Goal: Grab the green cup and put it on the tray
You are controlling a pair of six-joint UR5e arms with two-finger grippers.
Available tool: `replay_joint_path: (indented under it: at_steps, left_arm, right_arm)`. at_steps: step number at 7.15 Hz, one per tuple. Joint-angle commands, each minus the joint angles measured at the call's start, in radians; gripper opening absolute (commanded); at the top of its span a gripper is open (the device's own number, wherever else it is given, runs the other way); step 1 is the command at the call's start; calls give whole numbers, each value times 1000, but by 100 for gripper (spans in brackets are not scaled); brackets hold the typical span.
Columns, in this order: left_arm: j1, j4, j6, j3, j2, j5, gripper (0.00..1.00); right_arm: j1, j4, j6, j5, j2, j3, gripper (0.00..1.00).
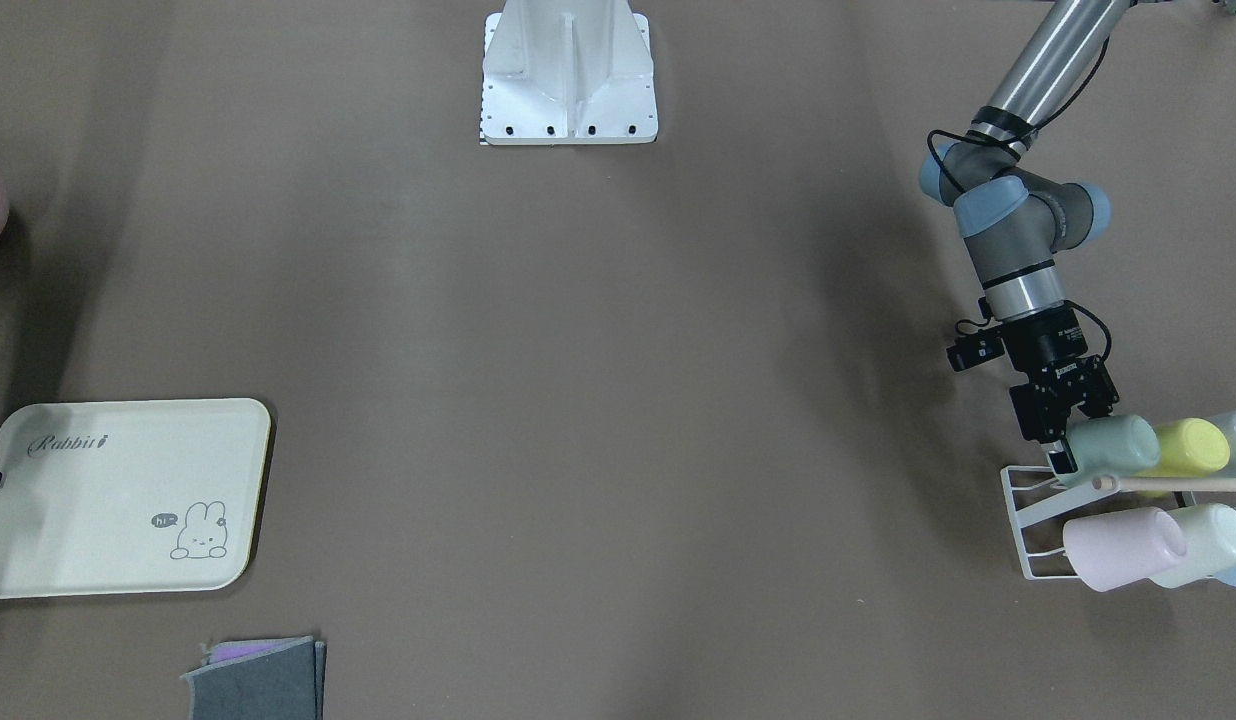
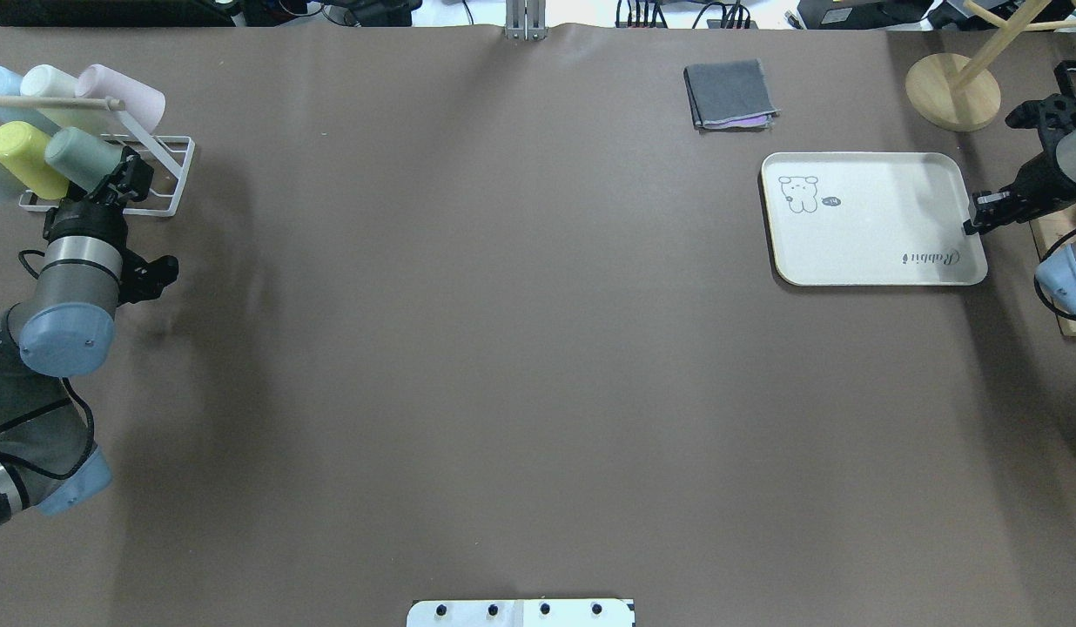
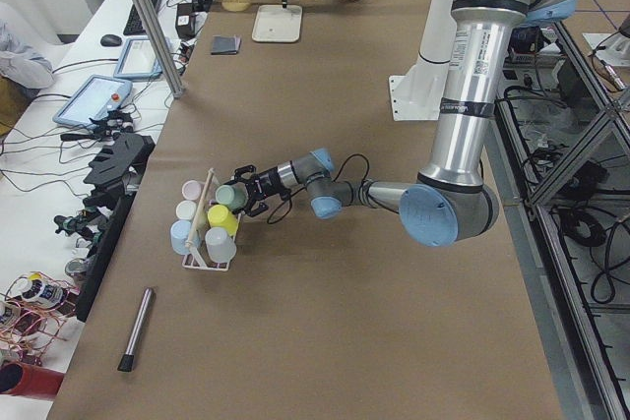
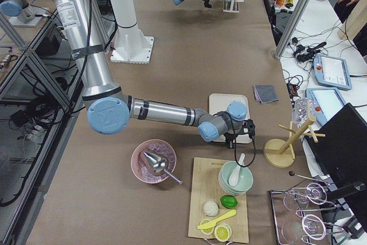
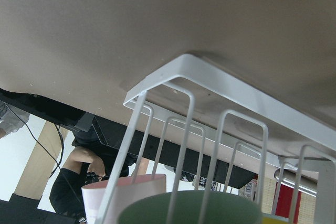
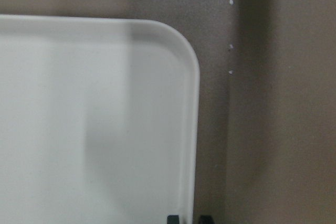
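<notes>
The left hand (image 2: pixel 127 174) sits at the mouth end of the small muted mint-green plastic cup (image 1: pixel 1113 445). In the front-facing view one dark finger (image 1: pixel 1061 461) shows just beside the cup's rim, and the other is hidden by the cup. I cannot tell whether the hand is clamped on the cup or only standing around it. The left wrist view shows the green rim low in the frame, behind the white wires.

The green cup stands upside down on a white wire rack (image 1: pixel 1023 520) at the counter's end on the robot's left. It is well apart from the tray. A yellow plastic cup (image 1: pixel 1193 447) stands touching it on the side away from the hand. A thin wooden rod (image 1: pixel 1178 484) runs across the rack below both. Beneath the rod stand a pale pink cup (image 1: pixel 1123 548) and a paler whitish-green cup (image 1: pixel 1213 540).

At the other end of the brown counter (image 2: pixel 503 348), the right hand (image 2: pixel 975 225) is at the short edge of the cream rectangular plastic tray (image 2: pixel 869 235) with the bunny drawing. In the right wrist view its two fingertips (image 6: pixel 172 217) stand close together near the tray's rim. I cannot tell whether they pinch it. Nothing lies on the tray. A folded grey cloth (image 2: pixel 729 94) lies near the tray.
</notes>
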Motion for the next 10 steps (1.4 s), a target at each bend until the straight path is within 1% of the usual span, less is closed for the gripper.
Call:
replay_joint_path:
  at_steps: [1, 2, 4, 6, 7, 9, 10]
  left_arm:
    - [1, 3, 2, 3, -3, 1, 98]
    - [3, 4, 2, 5, -4, 1, 98]
    - [1, -2, 2, 29, -23, 1, 98]
    - [1, -2, 2, 29, -23, 1, 95]
    - [0, -5, 0, 28, -23, 1, 91]
    - [-2, -6, 2, 26, -23, 0, 86]
    - [-2, -6, 3, 25, -23, 0, 84]
  right_arm:
    - [0, 0, -2, -1, 1, -1, 17]
    - [0, 0, -2, 2, 1, -1, 1]
    - [3, 3, -3, 23, 1, 13, 0]
    - [81, 28, -6, 147, 19, 19, 0]
    - [116, 31, -9, 187, 36, 36, 0]
    - [156, 31, 6, 245, 37, 106, 0]
    - [155, 29, 17, 252, 48, 140, 0]
